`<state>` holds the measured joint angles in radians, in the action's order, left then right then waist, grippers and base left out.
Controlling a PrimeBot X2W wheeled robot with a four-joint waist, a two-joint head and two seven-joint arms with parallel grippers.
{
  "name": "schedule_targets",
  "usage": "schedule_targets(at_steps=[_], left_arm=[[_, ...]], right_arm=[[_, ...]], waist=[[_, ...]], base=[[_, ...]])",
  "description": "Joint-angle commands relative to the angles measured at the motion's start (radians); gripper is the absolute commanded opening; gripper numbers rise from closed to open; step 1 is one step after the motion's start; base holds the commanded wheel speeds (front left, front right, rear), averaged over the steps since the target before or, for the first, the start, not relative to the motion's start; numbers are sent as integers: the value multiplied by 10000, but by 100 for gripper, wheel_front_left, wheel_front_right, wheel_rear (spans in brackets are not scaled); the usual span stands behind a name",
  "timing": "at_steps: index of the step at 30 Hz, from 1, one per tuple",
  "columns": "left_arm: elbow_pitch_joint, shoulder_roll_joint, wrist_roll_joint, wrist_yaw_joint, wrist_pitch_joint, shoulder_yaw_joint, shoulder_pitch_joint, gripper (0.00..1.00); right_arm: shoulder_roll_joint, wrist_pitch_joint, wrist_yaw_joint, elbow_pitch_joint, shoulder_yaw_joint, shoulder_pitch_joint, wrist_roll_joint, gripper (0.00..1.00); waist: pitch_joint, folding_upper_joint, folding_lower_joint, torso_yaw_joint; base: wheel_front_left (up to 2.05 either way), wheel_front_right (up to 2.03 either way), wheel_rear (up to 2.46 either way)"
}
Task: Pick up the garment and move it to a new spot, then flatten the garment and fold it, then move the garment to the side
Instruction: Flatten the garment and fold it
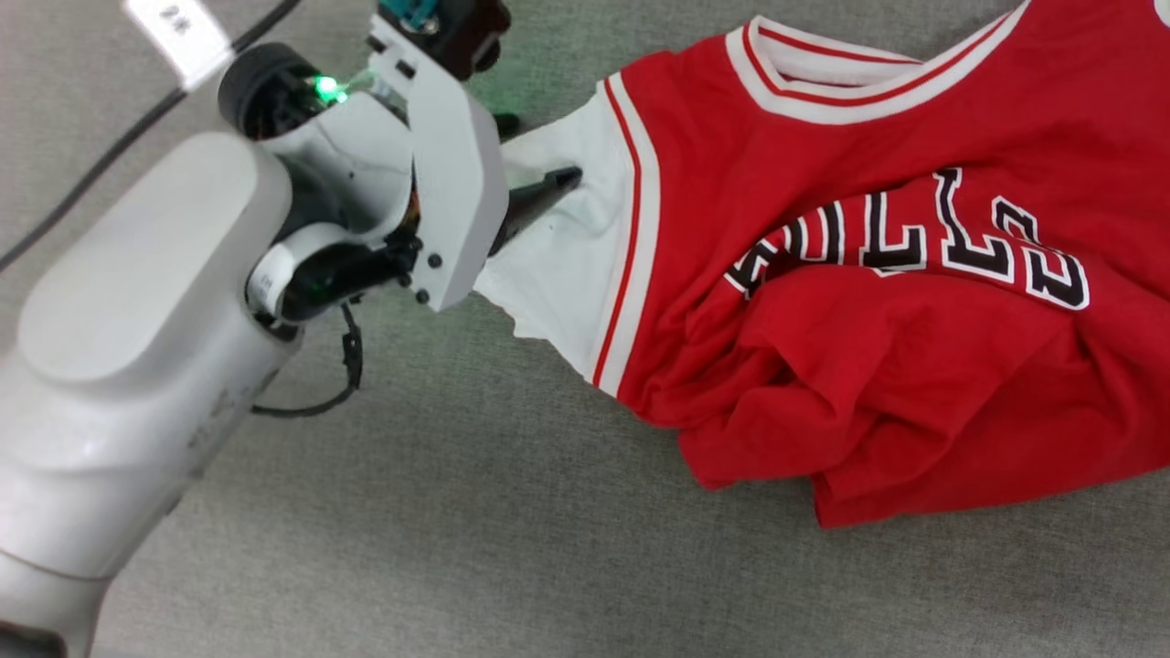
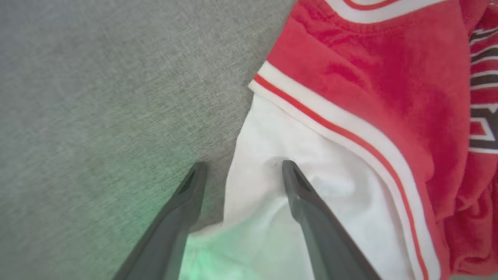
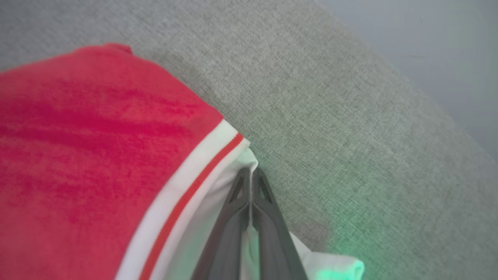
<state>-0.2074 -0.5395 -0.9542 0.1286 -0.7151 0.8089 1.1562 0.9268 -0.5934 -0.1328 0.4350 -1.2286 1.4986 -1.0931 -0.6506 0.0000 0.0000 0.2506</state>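
Off toward three o'clock in the head view, the garment (image 1: 868, 366) lies rumpled on a grey cloth surface (image 1: 457, 548). Its red body is bunched in folds, its black lettering outlined in white is partly creased, and its striped neckline sits near one o'clock. One white sleeve (image 1: 567, 274), bordered by white-and-red trim, sticks out toward nine o'clock.

The left gripper (image 1: 535, 151) stands at about ten o'clock on the end of a pale arm, with a green light glowing at the wrist. It is released, jaws wide apart. In the left wrist view, one of its fingers (image 2: 311, 217) lies over the white sleeve at five o'clock. The other lies over bare grey cloth at seven o'clock, just beside the sleeve's edge. Nothing is pinched between them.

At six o'clock in the right wrist view, the right gripper (image 3: 252, 177) is clenched, its two dark fingers pressed together on a thin strip of white sleeve cloth next to the striped trim. The red body spreads toward nine o'clock, and the grey surface runs toward three o'clock.

A black cable (image 1: 91, 174) and a white label (image 1: 178, 32) lie near eleven o'clock in the head view.
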Motion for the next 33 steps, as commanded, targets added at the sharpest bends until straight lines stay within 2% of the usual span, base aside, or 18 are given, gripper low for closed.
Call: schedule_targets(at_steps=[1, 6, 7, 8, 9, 15, 18, 21, 26, 31, 33], left_arm=[[-122, 8, -165, 26, -103, 100, 147, 100], [-680, 170, -960, 27, -491, 764, 361, 100], [-736, 182, -1138, 29, -535, 888, 370, 70], [-776, 181, -1329, 29, -565, 995, 372, 23], [-832, 176, -1526, 30, -553, 1057, 373, 0], [-1238, 0, -2034, 27, 265, 1010, 596, 0], [-1482, 24, -2289, 25, 1163, 596, 791, 0], [-2105, 104, -2081, 25, 2205, 255, 1165, 0], [-3564, 855, -1998, -76, 3885, -595, 2225, 0], [-5132, 1604, -1555, -708, 6318, -1694, 4231, 0], [-5747, 1982, -1706, -847, 7226, -2217, 4985, 0]], right_arm=[[-77, -184, 37, 323, -593, -649, 42, 0], [-138, -204, 37, 288, -707, -487, -43, 0], [-147, -180, 37, 285, -721, -458, -59, 0], [-165, -127, 37, 294, -729, -431, -74, 0], [-192, -46, 37, 313, -732, -406, -89, 0], [-465, 893, 36, 395, -604, -109, -343, 0], [-582, 1649, 28, 599, -426, 224, -590, 0], [-702, 2447, 28, 1138, -87, 620, -737, 0], [-1280, 3800, 27, 2796, 638, 1264, -579, 0], [-2127, 5432, 27, 4553, 1727, 2475, -416, 0], [-2478, 6155, 27, 5264, 2134, 2962, -355, 0]], waist=[[-77, 0, 0, -68], [-145, 0, 0, -159], [-150, 0, 0, -178], [-143, 0, 0, -203], [-125, 0, 0, -235], [167, 0, 0, -529], [377, 0, 0, -764], [580, 0, 0, -1024], [797, 0, 0, -1508], [829, 0, 0, -2005], [909, 0, 0, -2191]], base=[[0, 0, 0], [0, 0, 0], [0, 0, 0], [0, 0, 0], [0, 0, 0], [0, 0, 0], [0, 0, 0], [0, 0, 0], [0, 0, 0], [0, 0, 0], [0, 0, 0]])
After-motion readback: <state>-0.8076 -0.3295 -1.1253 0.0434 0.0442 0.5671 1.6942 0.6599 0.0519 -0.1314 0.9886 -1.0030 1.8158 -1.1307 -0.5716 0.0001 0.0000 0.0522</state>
